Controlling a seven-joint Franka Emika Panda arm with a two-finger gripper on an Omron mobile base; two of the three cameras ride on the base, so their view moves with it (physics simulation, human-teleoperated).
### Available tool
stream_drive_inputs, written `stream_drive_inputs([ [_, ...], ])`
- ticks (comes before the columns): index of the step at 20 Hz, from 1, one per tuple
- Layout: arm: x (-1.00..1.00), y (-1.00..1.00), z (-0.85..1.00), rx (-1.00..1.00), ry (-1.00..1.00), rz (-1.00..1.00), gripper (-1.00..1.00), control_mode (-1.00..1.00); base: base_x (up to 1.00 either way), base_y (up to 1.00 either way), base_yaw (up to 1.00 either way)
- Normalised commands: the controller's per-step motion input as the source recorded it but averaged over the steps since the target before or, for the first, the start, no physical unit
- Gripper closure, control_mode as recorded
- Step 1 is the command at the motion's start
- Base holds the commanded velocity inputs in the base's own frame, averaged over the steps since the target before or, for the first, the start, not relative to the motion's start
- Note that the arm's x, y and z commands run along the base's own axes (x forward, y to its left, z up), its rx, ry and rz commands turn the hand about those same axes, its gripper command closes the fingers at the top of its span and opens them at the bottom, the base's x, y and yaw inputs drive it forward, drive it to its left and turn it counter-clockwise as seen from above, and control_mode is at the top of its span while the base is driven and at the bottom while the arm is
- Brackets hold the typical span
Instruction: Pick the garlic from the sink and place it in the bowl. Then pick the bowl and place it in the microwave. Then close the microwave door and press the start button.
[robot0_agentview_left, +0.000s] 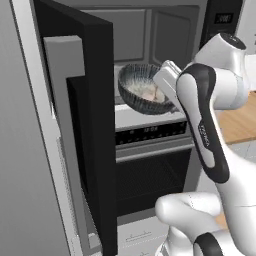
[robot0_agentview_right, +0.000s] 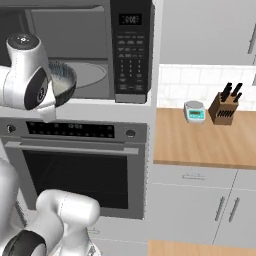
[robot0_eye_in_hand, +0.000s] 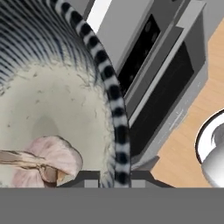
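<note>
Bowl (robot0_agentview_left: 145, 89) rim pinched by end effector (robot0_eye_in_hand: 114, 177), arm raised to microwave (robot0_agentview_right: 131, 50)

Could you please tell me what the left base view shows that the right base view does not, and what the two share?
Left base view alone: the wide black microwave door swung open, and the pinkish-white garlic bulb lying inside the bowl. Right base view alone: the keypad panel, the small scale and the wooden knife block on the wooden counter. Both: the dark grey ribbed bowl at the microwave's mouth, and the oven below.
</note>
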Motion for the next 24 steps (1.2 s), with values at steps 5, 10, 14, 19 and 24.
stream_drive_inputs([
  [5, 0.72, 0.02, 0.12, -0.07, 0.00, -0.05, 1.00, -1.00, 0.00, 0.00, 0.00],
  [10, 0.81, 0.17, 0.00, -0.03, 0.00, -0.02, 1.00, -1.00, 0.00, 0.00, 0.00],
  [14, 0.61, 0.23, 0.00, -0.01, 0.00, 0.00, 1.00, -1.00, 0.00, 0.00, 0.00],
  [19, 0.42, 0.09, 0.00, 0.00, 0.00, 0.00, 1.00, -1.00, 0.00, 0.00, 0.00],
  [24, 0.40, 0.10, 0.00, 0.00, 0.00, 0.00, 1.00, -1.00, 0.00, 0.00, 0.00],
])
